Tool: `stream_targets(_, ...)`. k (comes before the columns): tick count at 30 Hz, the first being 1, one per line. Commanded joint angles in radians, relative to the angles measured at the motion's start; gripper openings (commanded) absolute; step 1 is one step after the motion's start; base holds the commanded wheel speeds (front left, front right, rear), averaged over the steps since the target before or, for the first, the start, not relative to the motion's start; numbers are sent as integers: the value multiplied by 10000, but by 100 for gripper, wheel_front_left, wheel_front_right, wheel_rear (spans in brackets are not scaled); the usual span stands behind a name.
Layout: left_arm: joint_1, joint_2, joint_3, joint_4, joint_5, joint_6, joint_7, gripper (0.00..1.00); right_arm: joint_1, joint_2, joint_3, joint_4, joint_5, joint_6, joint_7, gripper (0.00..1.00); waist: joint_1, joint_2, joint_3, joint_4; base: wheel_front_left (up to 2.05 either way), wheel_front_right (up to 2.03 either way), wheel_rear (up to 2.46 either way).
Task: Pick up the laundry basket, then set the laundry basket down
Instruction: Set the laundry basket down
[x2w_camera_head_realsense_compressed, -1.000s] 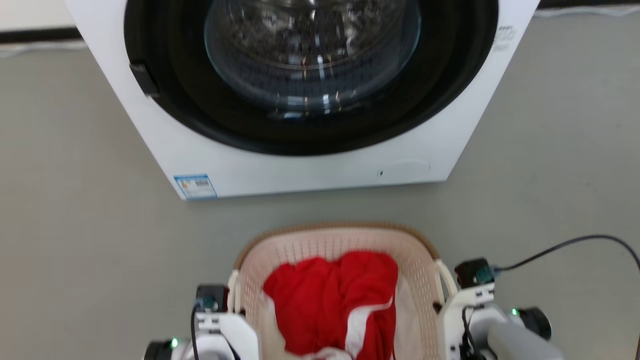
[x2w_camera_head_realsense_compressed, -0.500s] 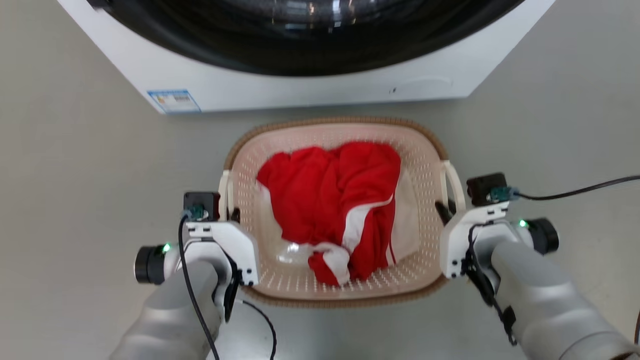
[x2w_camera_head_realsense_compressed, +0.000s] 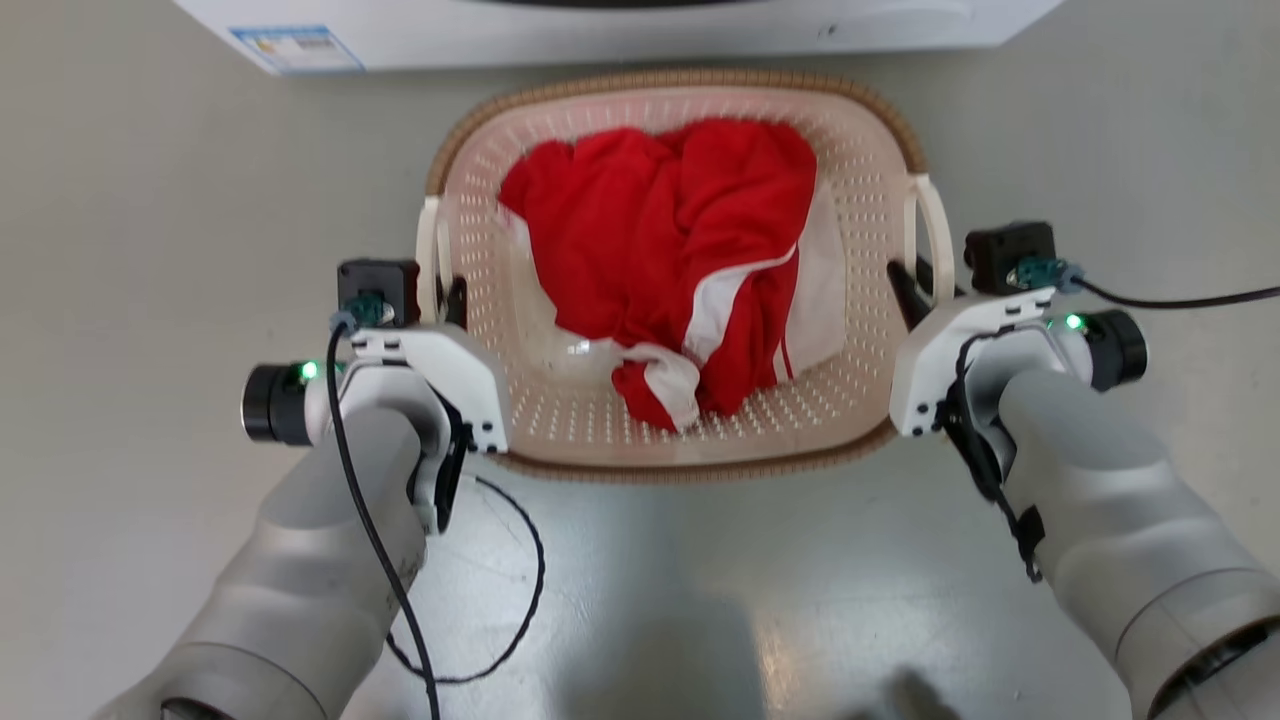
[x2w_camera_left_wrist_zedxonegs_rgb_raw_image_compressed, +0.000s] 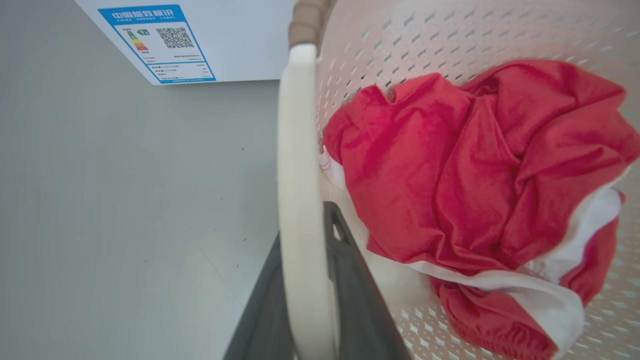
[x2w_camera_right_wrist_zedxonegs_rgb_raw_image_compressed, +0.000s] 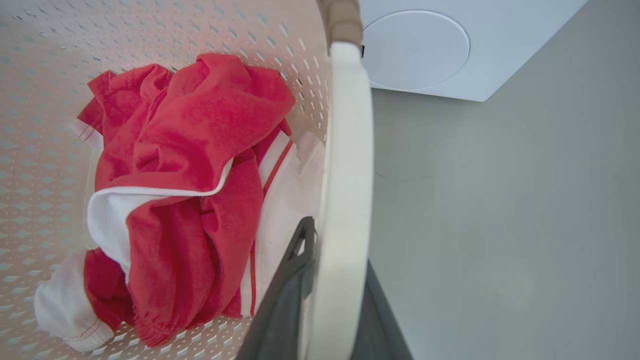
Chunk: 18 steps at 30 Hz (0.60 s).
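Nearest the robot, a slack black cable (x2w_camera_head_realsense_compressed: 540, 570) was seen looped on the floor (x2w_camera_head_realsense_compressed: 150, 250) beside the left forearm. It could be snagged or dragged if that arm were moved.

The left gripper (x2w_camera_left_wrist_zedxonegs_rgb_raw_image_compressed: 303, 220) was clamped on the left handle (x2w_camera_left_wrist_zedxonegs_rgb_raw_image_compressed: 299, 150) of the laundry basket (x2w_camera_head_realsense_compressed: 690, 466), with one finger on each side of the thin white loop. The right gripper (x2w_camera_right_wrist_zedxonegs_rgb_raw_image_compressed: 337, 245) was clamped likewise on the right handle (x2w_camera_right_wrist_zedxonegs_rgb_raw_image_compressed: 345, 150). The basket was held between the two grippers, over the floor just in front of the washing machine (x2w_camera_head_realsense_compressed: 600, 30). Whether it rested on the floor or hung just above it could not be told.

Only narrow strips of smooth plastic were pinched, so a slip was judged possible if the arms were moved unevenly. The basket would then be tipped and the red and white garment (x2w_camera_head_realsense_compressed: 650, 220) spilled. The loops might also be bent if the grippers were drawn apart or pushed together.

Farther off, the basket's far rim was seen close to the machine's front, so it could be knocked against the machine by a forward swing. A second cable (x2w_camera_head_realsense_compressed: 1180, 300) was trailed from the right wrist across the floor. An energy label (x2w_camera_left_wrist_zedxonegs_rgb_raw_image_compressed: 157, 42) was seen at the machine's lower corner.
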Motion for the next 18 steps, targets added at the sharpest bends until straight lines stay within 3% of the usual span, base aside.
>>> stream_targets(1, -300, 14, 212, -308, 240, 20, -62, 0, 29, 356, 132, -129, -218, 161, -267, 0, 0, 0, 528, 27, 0, 0, 0)
stream_targets(18, -1291, 48, 1483, -343, 1594, -233, -62, 0, -976, 351, -820, 34, -955, 161, -646, 0, 0, 0, 2285, 45, 0, 0, 0)
